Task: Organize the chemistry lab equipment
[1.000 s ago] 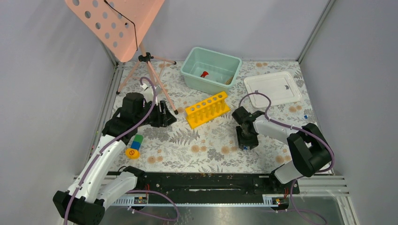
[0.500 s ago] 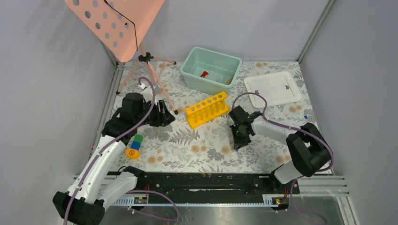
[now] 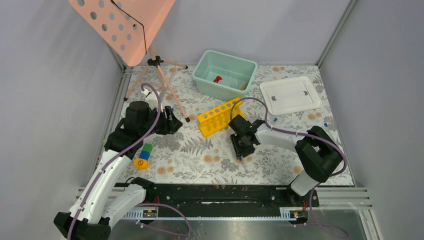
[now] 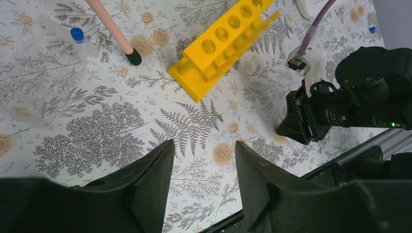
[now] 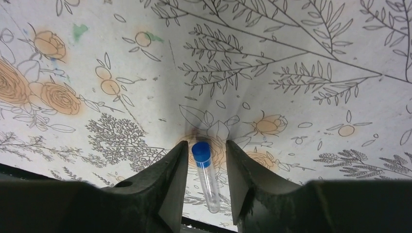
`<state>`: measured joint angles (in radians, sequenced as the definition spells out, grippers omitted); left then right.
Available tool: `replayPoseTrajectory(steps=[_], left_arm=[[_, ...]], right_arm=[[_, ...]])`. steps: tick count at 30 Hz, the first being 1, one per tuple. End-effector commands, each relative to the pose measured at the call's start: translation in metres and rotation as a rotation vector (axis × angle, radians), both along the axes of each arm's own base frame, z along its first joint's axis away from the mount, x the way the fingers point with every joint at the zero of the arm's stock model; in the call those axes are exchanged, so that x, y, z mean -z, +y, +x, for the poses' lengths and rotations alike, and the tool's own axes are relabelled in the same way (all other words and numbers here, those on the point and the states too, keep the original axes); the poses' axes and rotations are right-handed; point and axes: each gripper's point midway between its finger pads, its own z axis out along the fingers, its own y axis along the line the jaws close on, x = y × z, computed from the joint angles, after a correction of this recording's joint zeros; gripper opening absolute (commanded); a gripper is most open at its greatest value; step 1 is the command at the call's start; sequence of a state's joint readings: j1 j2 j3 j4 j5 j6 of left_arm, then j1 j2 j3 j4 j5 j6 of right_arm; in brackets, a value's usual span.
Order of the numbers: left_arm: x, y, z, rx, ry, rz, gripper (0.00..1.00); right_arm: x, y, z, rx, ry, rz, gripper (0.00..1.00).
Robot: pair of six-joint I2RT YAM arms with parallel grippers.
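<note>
The yellow test-tube rack (image 3: 220, 116) lies at the table's middle and also shows in the left wrist view (image 4: 228, 41). My right gripper (image 3: 241, 150) is just in front of it, to the right. It is part open around a clear blue-capped tube (image 5: 206, 170), lying on the table between the fingers (image 5: 170, 170). My left gripper (image 3: 170, 120) is open and empty, left of the rack. Another blue-capped tube (image 4: 77, 36) lies by the tripod foot. The red-capped bottle (image 3: 218, 79) lies in the teal bin (image 3: 205, 62).
A white lid (image 3: 290, 94) lies at the back right. Small blue-capped tubes lie near it (image 3: 275, 120) and at the right edge (image 3: 325, 124). The pink perforated stand (image 3: 125, 25) on its tripod stands at the back left. The block stack (image 3: 145, 151) and a yellow disc (image 3: 141, 163) sit front left.
My right gripper has moved left across the table with the blue-capped tube, ending close to the rack. My left gripper has shifted slightly back and left.
</note>
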<state>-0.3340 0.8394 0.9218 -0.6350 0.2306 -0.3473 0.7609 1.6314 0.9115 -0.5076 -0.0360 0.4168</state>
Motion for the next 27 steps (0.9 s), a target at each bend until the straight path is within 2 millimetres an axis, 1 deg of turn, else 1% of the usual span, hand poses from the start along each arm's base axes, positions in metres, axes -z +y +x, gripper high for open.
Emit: replayPoseTrajectory(steps=[1, 3, 8, 12, 18, 23, 27], left_arm=[[-0.006, 0.001, 0.006, -0.012, -0.044, 0.0, 0.5], [-0.006, 0.001, 0.007, -0.012, -0.043, -0.002, 0.5], [-0.004, 0.001, 0.007, -0.01, -0.038, 0.0, 0.5], [-0.003, 0.001, 0.007, -0.013, -0.034, 0.0, 0.5], [0.001, -0.002, 0.007, 0.003, -0.016, -0.006, 0.51], [0.004, -0.003, 0.007, 0.0, -0.006, -0.008, 0.51], [0.008, -0.007, 0.007, 0.015, 0.014, -0.016, 0.51]], right_arm=[[-0.001, -0.016, -0.01, -0.004, -0.04, -0.066, 0.42], [-0.001, -0.02, -0.017, 0.0, -0.045, -0.069, 0.42], [0.007, -0.031, -0.039, -0.012, -0.039, -0.103, 0.4], [0.006, -0.035, -0.047, -0.017, -0.056, -0.115, 0.36], [0.002, -0.036, -0.047, -0.002, -0.096, -0.11, 0.27], [-0.002, -0.026, -0.041, -0.015, -0.14, -0.05, 0.23], [-0.004, -0.019, -0.035, -0.024, -0.192, 0.009, 0.19]])
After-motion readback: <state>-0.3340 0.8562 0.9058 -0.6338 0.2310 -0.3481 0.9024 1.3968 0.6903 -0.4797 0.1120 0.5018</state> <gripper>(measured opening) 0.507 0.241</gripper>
